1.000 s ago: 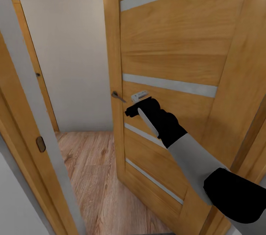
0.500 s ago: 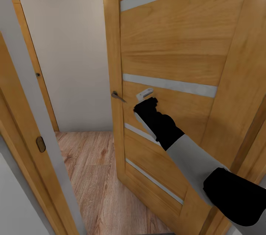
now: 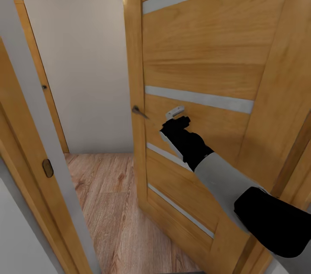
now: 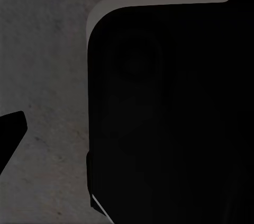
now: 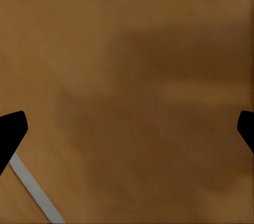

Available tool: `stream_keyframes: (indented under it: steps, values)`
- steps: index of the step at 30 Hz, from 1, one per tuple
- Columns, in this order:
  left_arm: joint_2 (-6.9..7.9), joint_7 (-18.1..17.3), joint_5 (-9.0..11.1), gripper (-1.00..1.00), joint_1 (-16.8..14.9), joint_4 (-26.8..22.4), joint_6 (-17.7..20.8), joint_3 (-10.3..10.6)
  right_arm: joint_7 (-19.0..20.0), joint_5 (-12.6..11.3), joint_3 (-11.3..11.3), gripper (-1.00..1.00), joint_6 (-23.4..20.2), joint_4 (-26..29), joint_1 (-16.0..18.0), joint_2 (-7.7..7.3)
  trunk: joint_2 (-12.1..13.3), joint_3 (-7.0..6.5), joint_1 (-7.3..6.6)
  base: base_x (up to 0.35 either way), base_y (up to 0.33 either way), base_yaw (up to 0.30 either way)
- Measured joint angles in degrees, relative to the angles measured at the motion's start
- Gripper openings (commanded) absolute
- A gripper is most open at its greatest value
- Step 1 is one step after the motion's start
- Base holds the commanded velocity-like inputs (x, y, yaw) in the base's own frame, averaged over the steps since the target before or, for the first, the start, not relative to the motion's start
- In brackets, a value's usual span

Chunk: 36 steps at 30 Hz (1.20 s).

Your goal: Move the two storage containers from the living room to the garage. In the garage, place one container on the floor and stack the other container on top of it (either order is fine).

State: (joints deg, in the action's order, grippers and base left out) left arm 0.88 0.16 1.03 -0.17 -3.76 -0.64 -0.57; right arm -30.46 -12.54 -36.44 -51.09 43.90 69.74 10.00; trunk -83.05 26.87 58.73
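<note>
The right pincer [image 3: 176, 115] rests against the face of the wooden door [image 3: 207, 58], just beside the dark door handle [image 3: 138, 111]. In the right wrist view its two dark fingertips [image 5: 11, 131] stand wide apart, with nothing but door panel and a pale inlay stripe [image 5: 35, 189] between them. The right arm [image 3: 224, 179] reaches forward and up from the lower right, wrist bent toward the door. Beyond the door edge lie light wood plank flooring [image 3: 108, 196] and a plain wall [image 3: 82, 58]. The left wrist view shows grey mottled floor [image 4: 42, 75] beside a black body; whether the left pincer is spread cannot be told.
</note>
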Motion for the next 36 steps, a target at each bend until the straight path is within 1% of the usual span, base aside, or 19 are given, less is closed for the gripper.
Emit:
stream_keyframes:
  steps: [1, 2, 7, 10, 12, 14, 15, 17, 21, 24, 25, 27, 29, 32, 36]
  values:
    - [0.00, 0.0, 0.0, 1.00, 0.0, 0.0, 0.0, 0.0, 0.1, -0.7, 0.0, 1.00, 1.5, -1.8, 0.7, 0.00, 0.0, 0.00, 0.00, 0.000, 0.000, 0.000]
    - [0.00, 0.0, 0.0, 1.00, 0.0, 0.0, 0.0, 0.0, 0.1, -0.2, 0.0, 1.00, 1.7, -3.0, 0.9, 0.00, 0.0, 0.00, 0.00, 0.000, 0.000, 0.000]
    - [0.00, 0.0, 0.0, 1.00, 0.0, 0.0, 0.0, 0.0, 0.1, 0.1, -0.1, 1.00, 2.2, -4.1, 1.2, 0.00, 0.0, -0.01, 0.00, 0.000, 0.000, 0.000]
    - [0.00, 0.0, 0.0, 1.00, 0.0, 0.0, 0.0, 0.0, 0.1, -1.1, 0.0, 1.00, 2.8, -5.9, 2.4, 0.00, 0.0, 0.00, 0.00, 0.000, 0.000, 0.000]
    - [0.00, 0.0, 0.0, 1.00, 0.0, 0.0, 0.0, 0.0, 0.0, -0.2, 0.1, 1.00, 3.4, -7.2, 3.1, 0.00, 0.0, 0.00, 0.00, 0.000, 0.000, 0.000]
    - [0.00, 0.0, 0.0, 1.00, 0.0, 0.0, 0.0, 0.0, 0.1, -0.6, 0.1, 1.00, 4.0, -7.8, 3.5, 0.00, 0.0, 0.01, 0.00, 0.000, 0.000, 0.000]
    - [0.00, 0.0, 0.0, 1.00, 0.0, 0.0, 0.0, 0.0, 0.1, -0.7, 0.2, 1.00, 4.1, -7.9, 3.5, 0.00, 0.0, 0.01, 0.00, 0.000, 0.000, 0.000]
    - [0.00, 0.0, 0.0, 1.00, 0.0, 0.0, 0.0, 0.0, 0.1, 0.1, 0.1, 1.00, 3.9, -7.5, 3.6, 0.00, 0.0, 0.00, 0.00, 0.000, 0.000, 0.000]
    - [0.00, 0.1, 0.0, 1.00, 0.0, 0.0, 0.0, 0.0, 0.7, 0.1, 0.1, 1.00, 3.3, -4.3, 3.6, 0.00, 0.0, 0.00, 0.00, 0.000, 0.000, 0.000]
    - [0.00, 0.1, 0.0, 1.00, 0.0, 0.0, 0.0, 0.0, 2.0, -0.5, 0.0, 1.00, 2.2, -0.9, 3.6, 0.00, 0.0, 0.00, 0.00, 0.000, 0.000, 0.000]
    - [0.00, 0.1, 0.0, 1.00, 0.0, 0.0, 0.0, 0.0, 3.0, -1.0, 0.0, 1.00, 1.7, 0.1, 3.6, 0.00, 0.0, 0.00, 0.00, 0.026, 0.000, 0.000]
    - [0.00, 0.0, 0.0, 1.00, 0.0, 0.0, 0.0, 0.0, 5.8, -2.7, 0.0, 1.00, 0.7, 1.8, 3.6, 0.00, 0.0, 0.00, -0.01, 0.132, 0.000, 0.000]
    - [0.00, 0.0, 0.0, 1.00, 0.0, 0.0, 0.0, 0.0, 9.4, -4.1, 0.0, 1.00, 0.1, 2.7, 3.6, 0.00, 0.0, 0.00, -0.02, 0.240, 0.000, 0.000]
    - [0.00, -0.1, -0.1, 1.00, 0.0, 0.0, 0.0, 0.0, 13.4, -4.9, 0.0, 1.00, -0.2, 3.3, 3.6, 0.00, 0.0, 0.00, -0.03, 0.296, 0.000, 0.000]
    - [0.00, -0.1, -0.1, 1.00, 0.0, 0.0, 0.0, 0.0, 14.5, -5.0, 0.0, 1.00, -0.2, 3.4, 3.6, 0.00, 0.0, 0.00, -0.03, 0.315, 0.000, 0.000]
